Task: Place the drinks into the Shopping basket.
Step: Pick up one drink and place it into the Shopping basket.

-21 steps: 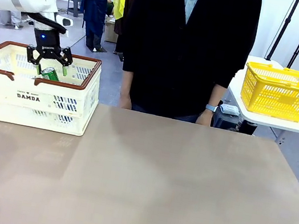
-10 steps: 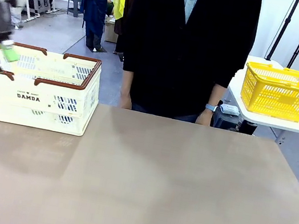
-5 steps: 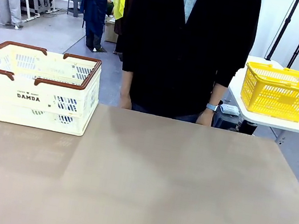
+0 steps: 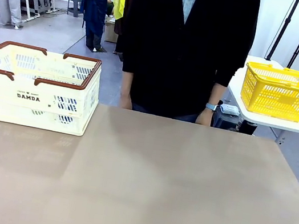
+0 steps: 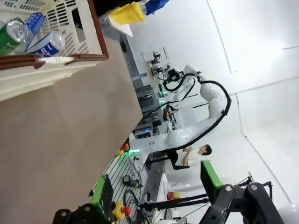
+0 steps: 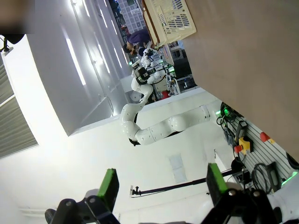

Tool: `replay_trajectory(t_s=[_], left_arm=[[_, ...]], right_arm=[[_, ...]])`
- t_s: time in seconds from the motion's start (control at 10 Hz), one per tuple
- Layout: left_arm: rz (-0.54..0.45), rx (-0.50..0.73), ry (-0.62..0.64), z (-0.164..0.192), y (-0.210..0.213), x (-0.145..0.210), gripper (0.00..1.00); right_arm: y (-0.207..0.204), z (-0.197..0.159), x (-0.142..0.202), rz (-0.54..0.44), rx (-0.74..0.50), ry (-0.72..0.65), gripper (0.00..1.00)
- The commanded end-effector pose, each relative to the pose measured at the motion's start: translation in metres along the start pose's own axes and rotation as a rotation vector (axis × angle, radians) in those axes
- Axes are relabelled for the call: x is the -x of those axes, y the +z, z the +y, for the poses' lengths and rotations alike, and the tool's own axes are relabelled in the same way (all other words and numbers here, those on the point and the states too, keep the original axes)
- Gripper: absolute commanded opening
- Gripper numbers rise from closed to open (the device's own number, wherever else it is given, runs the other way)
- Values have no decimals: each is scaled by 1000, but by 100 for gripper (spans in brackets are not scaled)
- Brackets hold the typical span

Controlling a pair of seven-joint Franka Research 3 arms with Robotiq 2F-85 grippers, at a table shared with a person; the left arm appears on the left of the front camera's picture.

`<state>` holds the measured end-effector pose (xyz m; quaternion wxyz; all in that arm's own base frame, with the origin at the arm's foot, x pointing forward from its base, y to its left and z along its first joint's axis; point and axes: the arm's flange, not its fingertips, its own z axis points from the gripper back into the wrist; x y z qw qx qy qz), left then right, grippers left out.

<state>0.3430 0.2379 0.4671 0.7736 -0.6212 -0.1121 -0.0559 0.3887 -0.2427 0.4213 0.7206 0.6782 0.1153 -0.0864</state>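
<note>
Drink cans (image 5: 29, 36) inside Shopping basket (image 4: 35, 104) — lying flat

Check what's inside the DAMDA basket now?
The left wrist view shows the Shopping basket holding a green can and two blue cans. Anything deeper is cut off by the frame edge.

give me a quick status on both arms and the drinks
Left gripper open, nothing held. Right gripper open, nothing held. Drink cans lie inside the Shopping basket. Nothing in the way on the table.
</note>
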Motion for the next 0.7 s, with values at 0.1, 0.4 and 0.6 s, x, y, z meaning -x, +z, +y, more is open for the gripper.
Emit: replay_trajectory(t_s=[0.1, 0.4, 0.6], left_arm=[[5, -15, -12, -2, -1, 5, 100], [5, -15, -12, -2, -1, 5, 100], [5, -15, -12, -2, -1, 5, 100]], right_arm=[[0, 6, -1, -8, -7, -15, 100], [0, 6, -1, -8, -7, -15, 100], [0, 6, -1, -8, -7, -15, 100]])
